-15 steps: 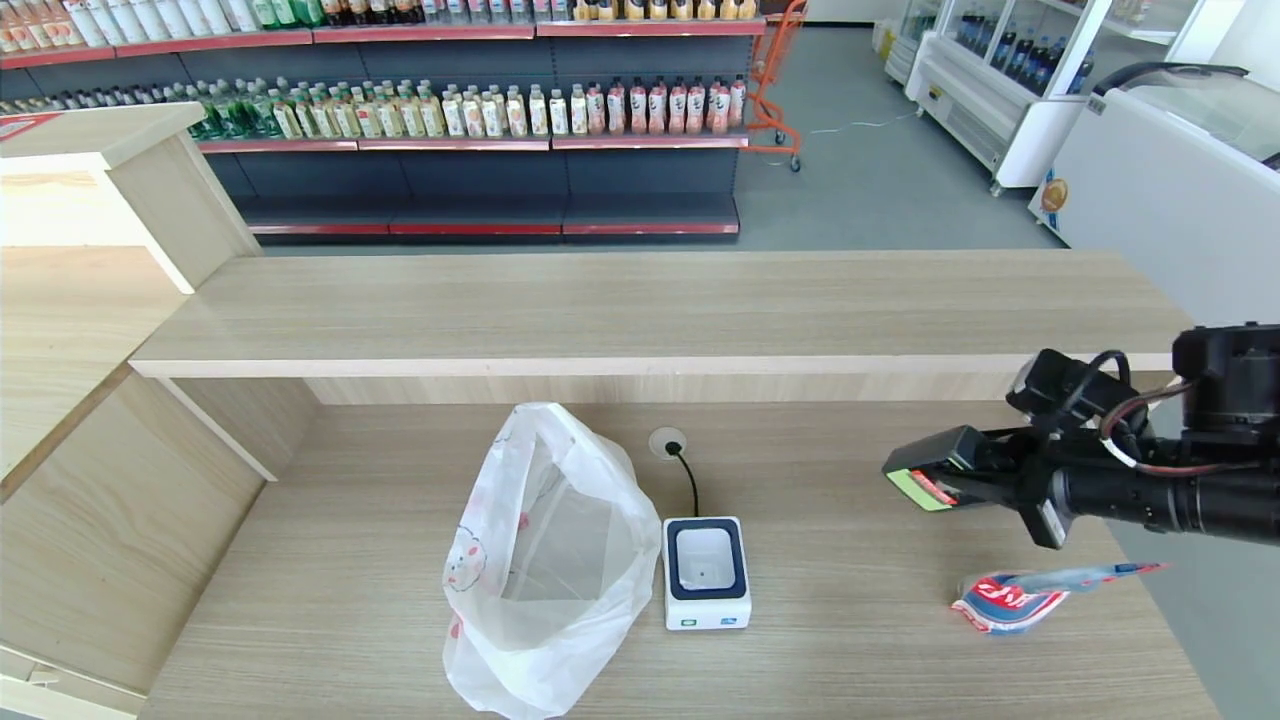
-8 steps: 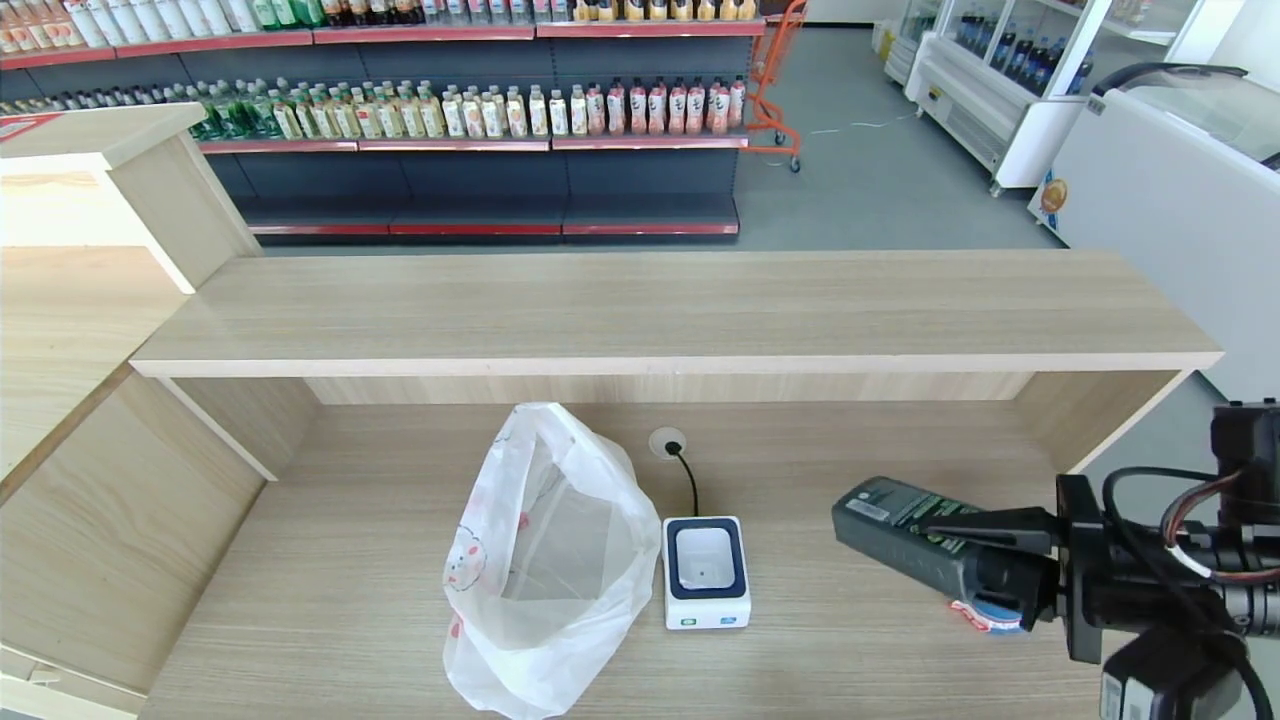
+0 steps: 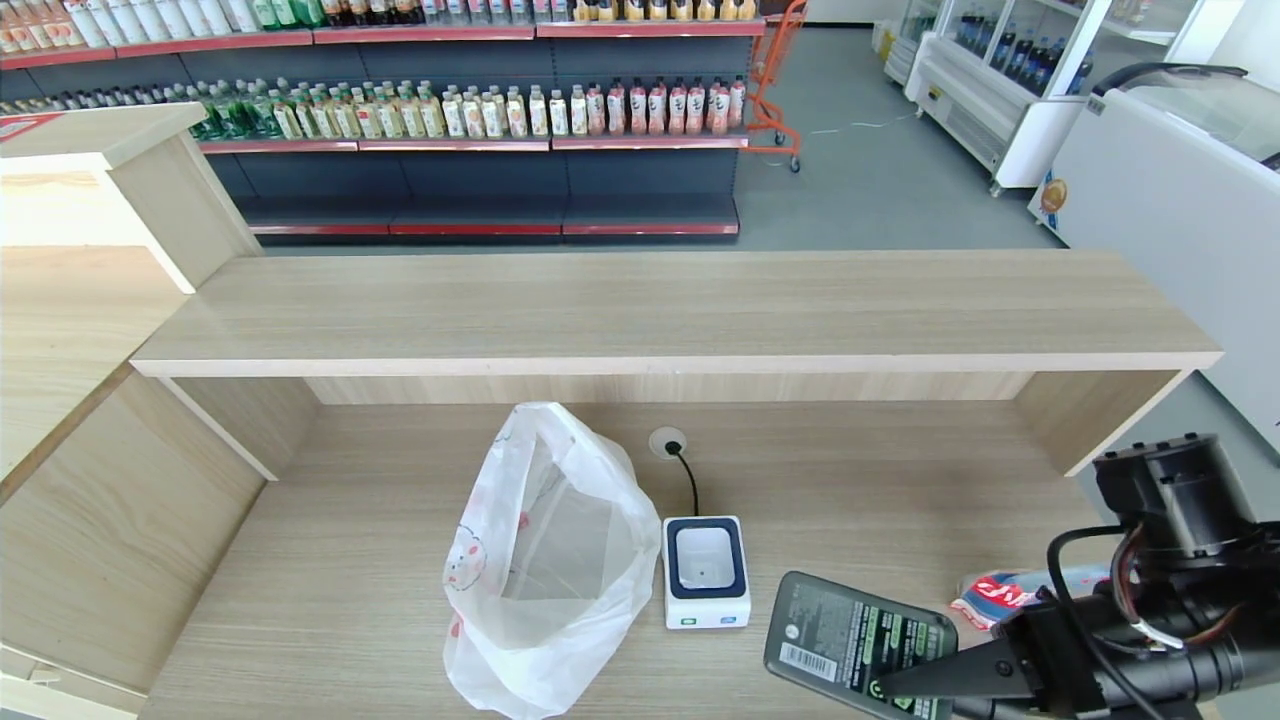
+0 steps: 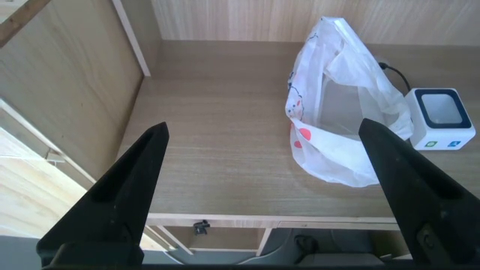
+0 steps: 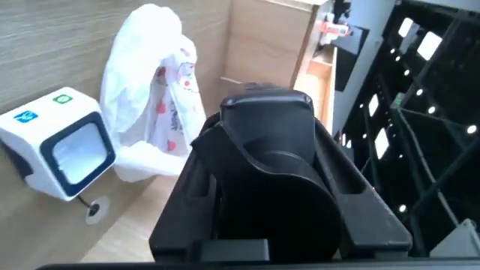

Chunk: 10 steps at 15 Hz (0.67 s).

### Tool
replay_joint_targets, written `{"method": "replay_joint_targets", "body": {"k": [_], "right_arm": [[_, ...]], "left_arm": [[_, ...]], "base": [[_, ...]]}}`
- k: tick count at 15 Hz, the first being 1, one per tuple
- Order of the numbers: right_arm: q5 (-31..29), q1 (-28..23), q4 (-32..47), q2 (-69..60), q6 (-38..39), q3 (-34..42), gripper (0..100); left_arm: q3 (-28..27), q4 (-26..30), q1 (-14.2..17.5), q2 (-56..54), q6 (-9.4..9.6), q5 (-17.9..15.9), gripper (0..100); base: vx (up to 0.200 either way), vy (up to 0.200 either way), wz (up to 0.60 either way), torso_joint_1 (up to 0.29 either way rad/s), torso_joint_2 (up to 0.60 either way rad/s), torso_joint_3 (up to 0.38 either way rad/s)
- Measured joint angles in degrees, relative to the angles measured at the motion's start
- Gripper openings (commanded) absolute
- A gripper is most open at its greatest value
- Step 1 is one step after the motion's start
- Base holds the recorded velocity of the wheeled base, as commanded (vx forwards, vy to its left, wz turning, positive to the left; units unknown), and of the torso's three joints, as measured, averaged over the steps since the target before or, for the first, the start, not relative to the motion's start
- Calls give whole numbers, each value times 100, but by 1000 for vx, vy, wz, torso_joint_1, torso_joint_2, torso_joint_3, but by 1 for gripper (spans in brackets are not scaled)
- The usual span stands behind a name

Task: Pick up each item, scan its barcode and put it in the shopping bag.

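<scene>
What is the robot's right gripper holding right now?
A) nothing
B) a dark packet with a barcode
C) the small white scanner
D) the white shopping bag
B: the right gripper is shut on a dark packet, barcode label showing, beside the scanner.

Wooden counter (image 3: 350, 560) holds shopping bag (image 3: 545, 560), scanner (image 3: 706, 572), packet (image 3: 1000, 597).

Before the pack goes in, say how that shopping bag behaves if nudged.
Shopping bag: thin, see-through film, so probably floppy and light. It stands slack beside the scanner, so a nudge would likely crumple or slide it.
</scene>
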Motion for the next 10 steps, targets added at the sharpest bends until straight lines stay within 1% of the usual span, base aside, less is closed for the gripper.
{"method": "replay_joint_targets", "body": {"k": [2,3,5,8,10], "right_arm": [[397,450,-11,24,-2,-273,0],[501,664,-16,22,0,-430,0],[529,887,-16,-11,-2,-584,0],[529,918,-24,-6,-2,-649,0],[527,814,-33,28,-2,-711,0]], "left_arm": [[0,0,0,0,0,0,100],[0,0,0,0,2,0,100],[0,0,0,0,2,0,100],[0,0,0,0,2,0,100],[0,0,0,0,0,0,100]], "base": [[0,0,0,0,0,0],[0,0,0,0,0,0],[0,0,0,0,0,0],[0,0,0,0,0,0],[0,0,0,0,0,0]]}}
